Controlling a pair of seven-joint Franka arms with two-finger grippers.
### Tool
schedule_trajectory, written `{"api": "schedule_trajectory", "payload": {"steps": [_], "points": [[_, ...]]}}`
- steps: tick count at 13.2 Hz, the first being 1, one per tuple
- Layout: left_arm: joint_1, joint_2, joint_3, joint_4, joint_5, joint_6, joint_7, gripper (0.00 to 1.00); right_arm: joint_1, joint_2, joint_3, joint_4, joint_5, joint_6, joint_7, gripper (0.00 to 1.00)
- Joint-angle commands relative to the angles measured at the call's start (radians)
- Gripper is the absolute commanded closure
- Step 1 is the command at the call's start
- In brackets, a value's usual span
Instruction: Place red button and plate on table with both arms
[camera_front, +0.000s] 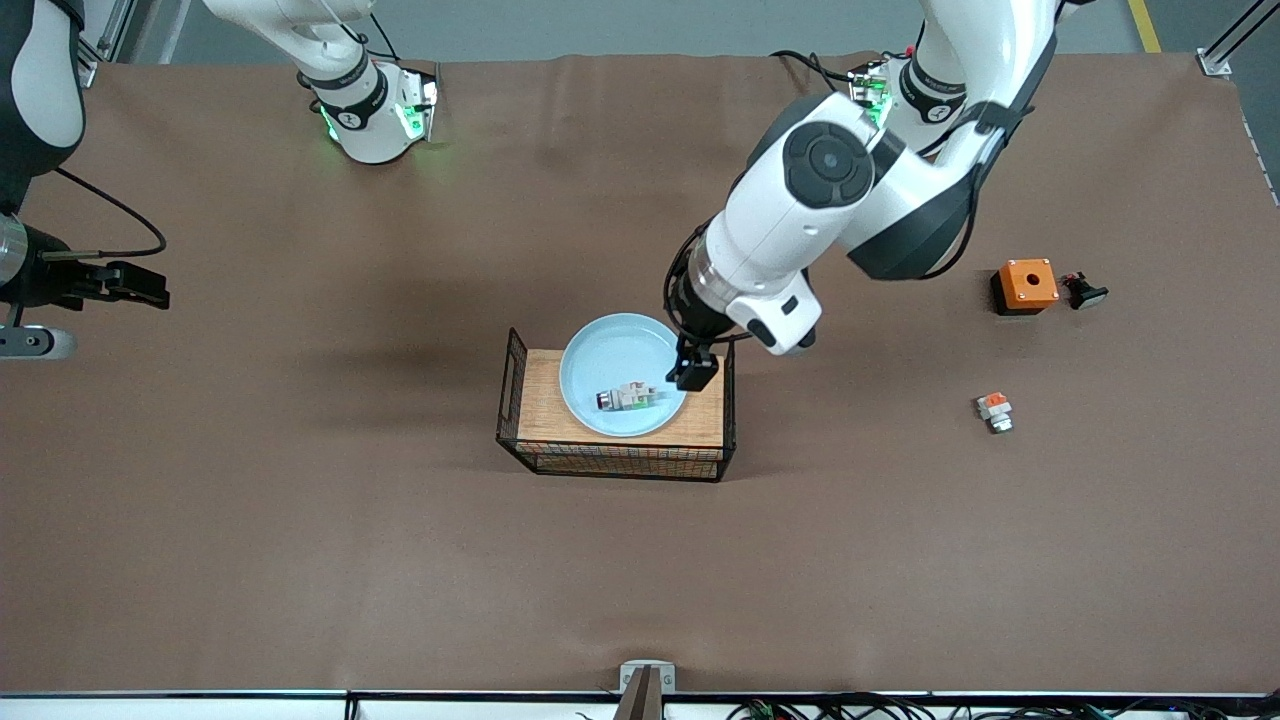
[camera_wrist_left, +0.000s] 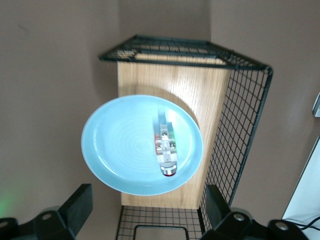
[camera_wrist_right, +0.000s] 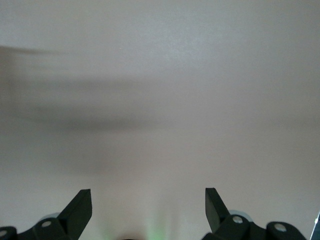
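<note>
The left gripper, fingers apart, hangs over the plate on the rack. It should straddle the red button squarely before closing. The right gripper waits, fingers apart, over the table.

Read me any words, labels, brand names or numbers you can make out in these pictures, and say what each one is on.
No text can be read anywhere.
Small dark markings on the white robot arm bases are too small to read.
The round pale-blue plate, the whitish-grey push-button part in it and the orange box with a hole show no lettering.
</note>
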Motion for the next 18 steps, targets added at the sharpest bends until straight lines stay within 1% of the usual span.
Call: {"api": "schedule_trajectory", "payload": {"steps": [1,2,4,7,9,12,18], "points": [[-0.033,0.074,0.006,0.048,0.005,0.041,-0.029,0.0,-0.005,-0.005,0.004,0.002,0.061,-0.013,0.108,0.0],[-0.04,0.095,0.006,0.048,0.003,0.078,-0.029,0.0,0.002,-0.007,0.005,0.002,0.061,-0.02,0.193,0.0],[-0.04,0.125,0.006,0.048,0.003,0.129,-0.029,0.0,0.001,-0.005,0.005,-0.001,0.063,-0.017,0.221,0.0],[-0.047,0.151,0.006,0.05,0.003,0.146,-0.028,0.0,0.004,-0.007,0.005,-0.006,0.074,-0.02,0.268,0.0],[-0.053,0.163,0.009,0.048,0.005,0.176,-0.028,0.0,0.007,-0.012,0.005,-0.021,0.112,-0.025,0.369,0.0],[-0.067,0.177,0.017,0.045,0.003,0.178,-0.029,0.0,0.057,-0.016,0.007,-0.022,0.112,-0.04,0.523,0.0],[-0.073,0.191,0.017,0.036,0.002,0.164,-0.048,0.0,0.062,-0.016,0.007,-0.024,0.112,-0.042,0.534,0.0]]}}
